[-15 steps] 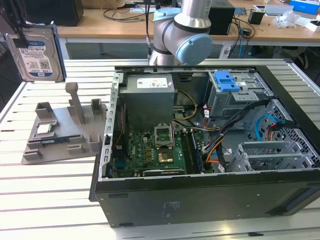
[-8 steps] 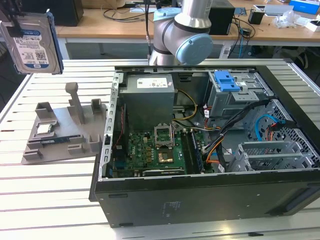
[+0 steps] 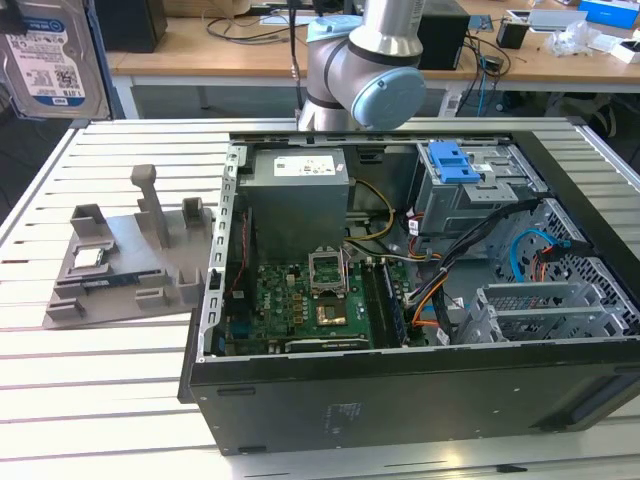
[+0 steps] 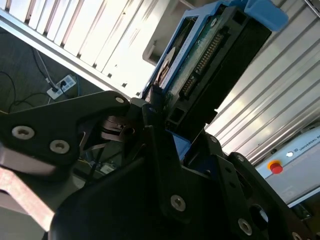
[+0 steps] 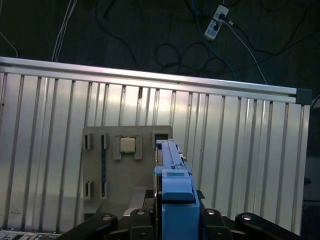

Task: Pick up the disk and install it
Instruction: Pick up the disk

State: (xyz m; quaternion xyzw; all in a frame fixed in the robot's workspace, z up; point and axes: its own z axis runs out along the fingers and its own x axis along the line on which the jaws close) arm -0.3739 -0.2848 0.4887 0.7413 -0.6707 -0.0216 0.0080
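Clamping the disk [image 5: 172,182] in the hand [image 5: 176,222], fingers [image 4: 156,150] shut hard onto it from both sides, no gap showing in both wrist views. Holding it on edge & well above the counter [image 5: 240,150], w/ the connector row and green board edge showing in the second wrist view. Prob. gripping near one end to keep the connector end & blue carrier rails free. Hanging right over the gray tray [image 5: 125,190] in the first wrist view, small chip [image 5: 127,145] sitting in one of its pockets. Tray posts [image 3: 145,190] look made to prop parts upright, which would explain the edge-on grip. Appearing at the exterior view's top left, the disk [image 3: 50,55] is well apart from the open PC case [image 3: 400,390], which is lying just beside the tray on the exterior view's right. Crowding the drive cage [image 3: 470,190] inside: a bare blue latch piece [image 3: 452,160] on top and cables [image 3: 440,290] looping beside it, likely the main obstacles. PSU box [image 3: 298,200] standing btwn tray side & cage.
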